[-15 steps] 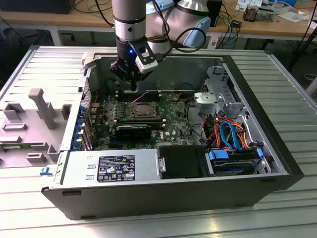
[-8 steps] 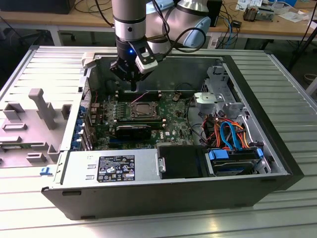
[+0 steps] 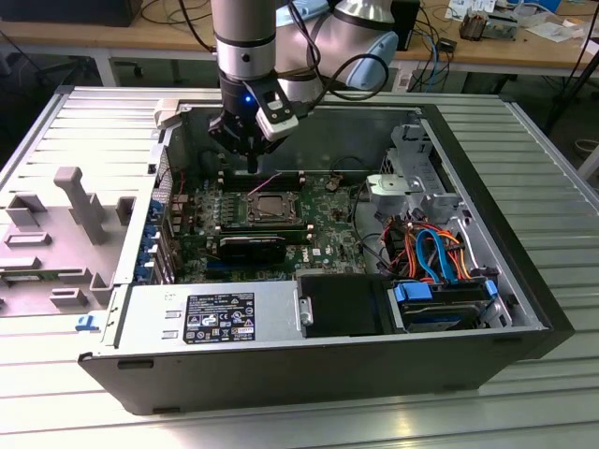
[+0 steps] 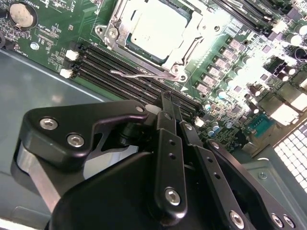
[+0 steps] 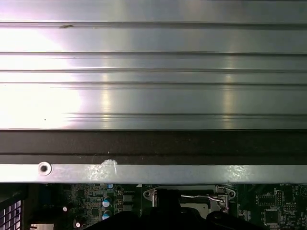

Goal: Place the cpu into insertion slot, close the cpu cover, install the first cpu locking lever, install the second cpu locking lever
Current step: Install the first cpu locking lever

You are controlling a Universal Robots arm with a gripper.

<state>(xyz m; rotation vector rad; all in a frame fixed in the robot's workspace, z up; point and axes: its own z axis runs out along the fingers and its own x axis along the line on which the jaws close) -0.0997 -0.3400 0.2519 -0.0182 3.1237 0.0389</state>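
The cpu [image 4: 157, 29] is seen seated in the insertion slot [image 4: 128, 44] mid-board under the closed cpu cover [image 4: 116, 19]; the gripper [image 4: 171, 109], jaws pinched narrow and empty, hovers by a thin, springy locking lever [image 4: 139, 74], best pressed at its hooked end.

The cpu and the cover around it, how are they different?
The cpu is a smooth, dull grey solid square; the cover is a shinier metal frame with a square window. The cpu sits in the middle, showing through that window; the cover lies flat around its edges. The cover has a screw at its corner; the cpu's top is plain. Both are metal, square and lie flat on the green board.
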